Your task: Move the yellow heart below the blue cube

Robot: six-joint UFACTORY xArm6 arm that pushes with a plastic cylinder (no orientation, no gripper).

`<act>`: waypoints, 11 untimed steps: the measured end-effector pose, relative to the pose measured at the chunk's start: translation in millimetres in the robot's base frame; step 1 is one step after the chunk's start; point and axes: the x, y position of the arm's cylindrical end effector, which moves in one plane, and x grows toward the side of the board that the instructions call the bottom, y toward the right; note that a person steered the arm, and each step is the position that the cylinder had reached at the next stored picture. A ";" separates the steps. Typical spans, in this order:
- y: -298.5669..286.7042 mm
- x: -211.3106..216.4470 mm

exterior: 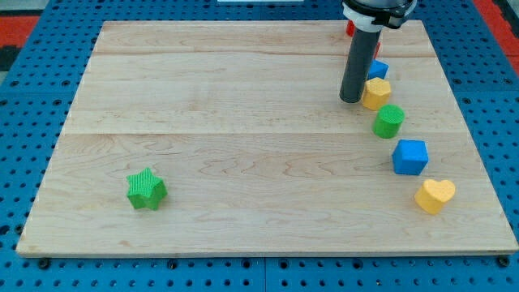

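Camera view: the one camera, looking down at a slant on a pale wooden board (pixel 243 105) lying on blue pegboard (pixel 24 122).
Rod: a dark cylinder comes down from the board's top edge, right of centre; it is a bare pusher with no jaws, so it grasps nothing.
My tip (pixel 351 100): rests on the wood just left of the yellow block (pixel 375 93), touching it or nearly so; I cannot tell which.
Yellow heart (pixel 435 195): near the board's bottom-right corner, just below and slightly right of the blue cube, well apart from my tip.
Blue cube (pixel 410 156): by the right edge, between the green cylinder and the yellow heart.
Green cylinder (pixel 388 121): just below and right of the yellow block.
Small blue block (pixel 379 69): right beside the rod, above the yellow block, shape partly hidden.
Red block (pixel 350 29): a sliver at the top edge behind the rod.
Green star (pixel 146 189): alone toward the bottom-left corner.
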 end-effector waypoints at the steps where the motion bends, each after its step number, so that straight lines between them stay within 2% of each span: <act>1: -0.2 0.0; 3: 3.1 11.8; 4: -32.3 57.9; 6: -43.7 228.7; 7: -3.6 240.5; 8: 95.5 240.2; 9: 145.3 217.8; 11: 123.5 180.1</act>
